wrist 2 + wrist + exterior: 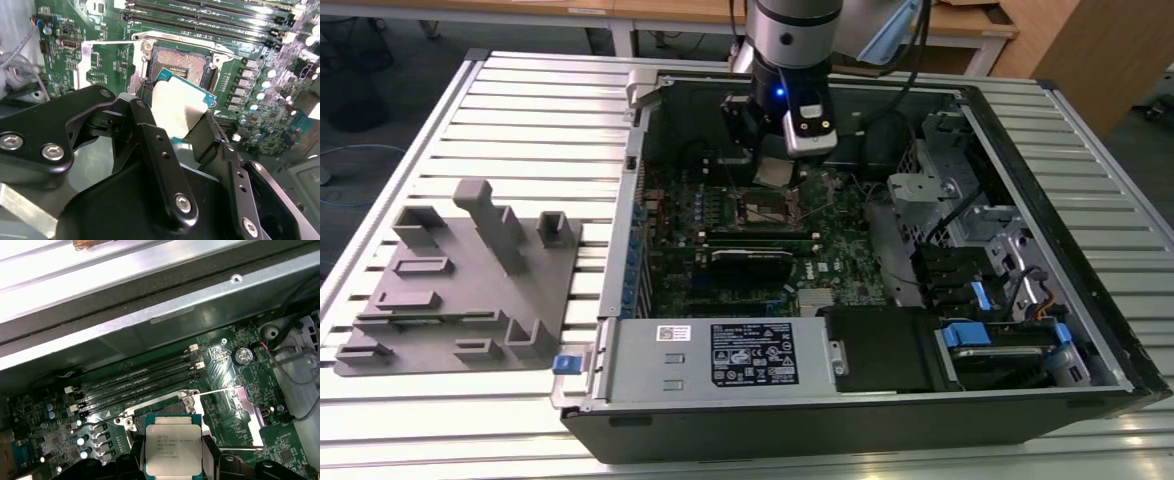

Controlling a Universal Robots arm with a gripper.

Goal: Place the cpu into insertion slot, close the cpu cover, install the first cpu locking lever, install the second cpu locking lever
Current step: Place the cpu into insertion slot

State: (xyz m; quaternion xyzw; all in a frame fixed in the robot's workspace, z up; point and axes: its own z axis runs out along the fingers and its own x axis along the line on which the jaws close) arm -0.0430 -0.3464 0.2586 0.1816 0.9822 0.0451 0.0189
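Reaching straight down from the top of the exterior view, your arm points its wrist into the open computer case. The case lies on its side on a table of metal slats. Your gripper hangs over the green motherboard, close to the far wall of the case.

The two black fingers are closed partway, just as wide as the cpu. They squeeze it by two opposite edges. In both wrist views the chip sits between the finger tips with its silver face turned up toward the cameras. In the exterior view it looks a little tilted.

You have the cpu in the air just above the insertion slot. It is not in the slot yet. In the second wrist view, part of the slot's dark middle peeks out past the chip.

The cpu cover is flipped open and lies to one side of the slot. Long black memory slots run just beside the slot on another side.

On the exterior view's left, a grey holder tray sits on the table next to the case, well apart from your gripper.
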